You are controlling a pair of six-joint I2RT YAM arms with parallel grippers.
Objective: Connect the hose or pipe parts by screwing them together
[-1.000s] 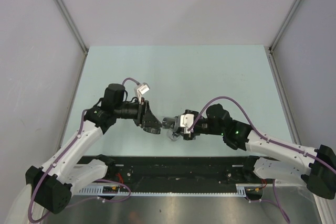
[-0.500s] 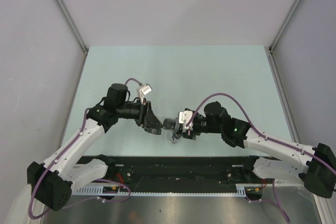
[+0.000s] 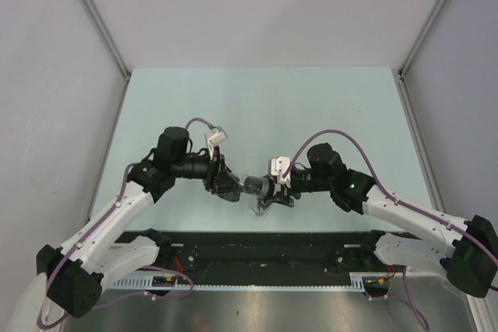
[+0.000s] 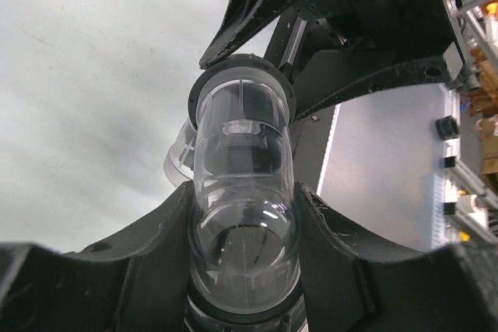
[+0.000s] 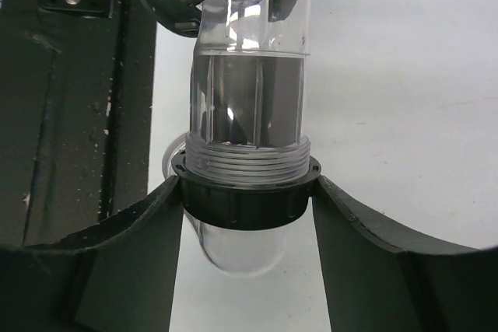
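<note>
Snugly, clear tube [image 5: 250,99] inside black ring [image 5: 245,196].

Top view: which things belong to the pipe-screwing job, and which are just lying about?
Job: clear tube; black ring; left fingers gripping the tube; right fingers gripping the ring.
Just there: purple cables; table.
</note>
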